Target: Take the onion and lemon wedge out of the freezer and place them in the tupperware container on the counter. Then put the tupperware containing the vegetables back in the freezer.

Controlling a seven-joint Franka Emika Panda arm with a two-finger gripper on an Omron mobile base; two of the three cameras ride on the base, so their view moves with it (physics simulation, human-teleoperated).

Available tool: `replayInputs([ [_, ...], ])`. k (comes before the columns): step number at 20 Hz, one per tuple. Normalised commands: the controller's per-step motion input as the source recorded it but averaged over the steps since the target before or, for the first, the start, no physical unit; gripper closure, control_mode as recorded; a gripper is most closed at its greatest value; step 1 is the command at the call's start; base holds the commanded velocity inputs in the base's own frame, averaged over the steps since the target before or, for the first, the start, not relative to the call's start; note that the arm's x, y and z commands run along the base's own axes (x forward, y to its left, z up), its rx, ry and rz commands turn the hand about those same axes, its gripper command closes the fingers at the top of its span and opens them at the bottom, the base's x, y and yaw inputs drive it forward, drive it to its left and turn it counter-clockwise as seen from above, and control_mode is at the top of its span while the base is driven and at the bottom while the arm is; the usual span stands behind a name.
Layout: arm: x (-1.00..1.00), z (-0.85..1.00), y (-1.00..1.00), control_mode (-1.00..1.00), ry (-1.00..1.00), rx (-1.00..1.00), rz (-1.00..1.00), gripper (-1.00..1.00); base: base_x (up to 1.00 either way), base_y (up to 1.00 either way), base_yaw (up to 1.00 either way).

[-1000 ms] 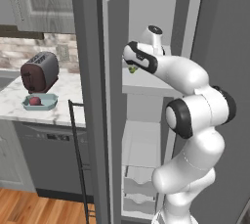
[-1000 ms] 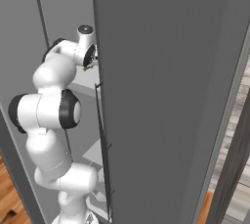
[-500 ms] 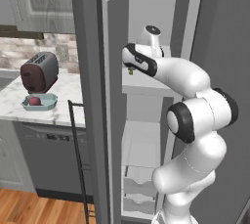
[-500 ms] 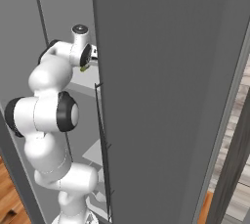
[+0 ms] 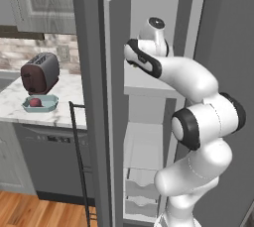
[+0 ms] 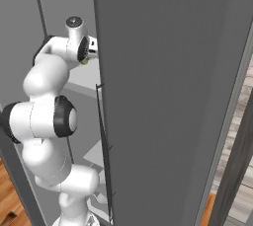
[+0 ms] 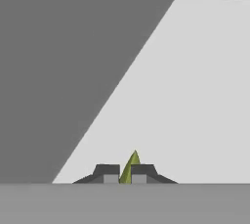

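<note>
Grey wall cabinets (image 5: 34, 0), brick backsplash (image 5: 20, 55) — dark red toaster (image 5: 39, 72), dishwasher (image 5: 49, 164), wooden floor (image 5: 34, 210).

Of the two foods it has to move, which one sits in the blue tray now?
The onion, the dark red ball in the tupperware container by the toaster. The yellow-green lemon wedge is pinched in the gripper.

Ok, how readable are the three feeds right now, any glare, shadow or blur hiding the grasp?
Hand view: sharp, flat lighting, no glare; the lemon wedge reads clearly between the fingertips. Left base view: crisp, the freezer interior evenly lit. Right base view: mostly flat grey door, dim, the wrist bright against it.
</note>
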Motion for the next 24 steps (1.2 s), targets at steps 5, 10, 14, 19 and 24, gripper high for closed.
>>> replayInputs([
  [5, -0.11, 0.66, 0.0, -1.0, -0.08, 0.0, -0.08, 1.0, 0.0, 0.0, 0.0],
  [10, -0.72, 0.21, 0.0, -1.0, -0.1, 0.0, -0.04, 1.0, 0.0, 0.0, 0.0],
  [14, -1.0, 0.0, -0.12, -1.0, -0.09, 0.0, -0.03, 1.0, 0.0, 0.0, 0.0],
  [19, -1.0, 0.01, -0.21, -1.0, -0.09, 0.0, -0.03, 1.0, 0.0, 0.0, 0.0],
  [24, -1.0, 0.12, -0.19, -1.0, -0.07, 0.0, -0.01, 1.0, 0.0, 0.0, 0.0],
])
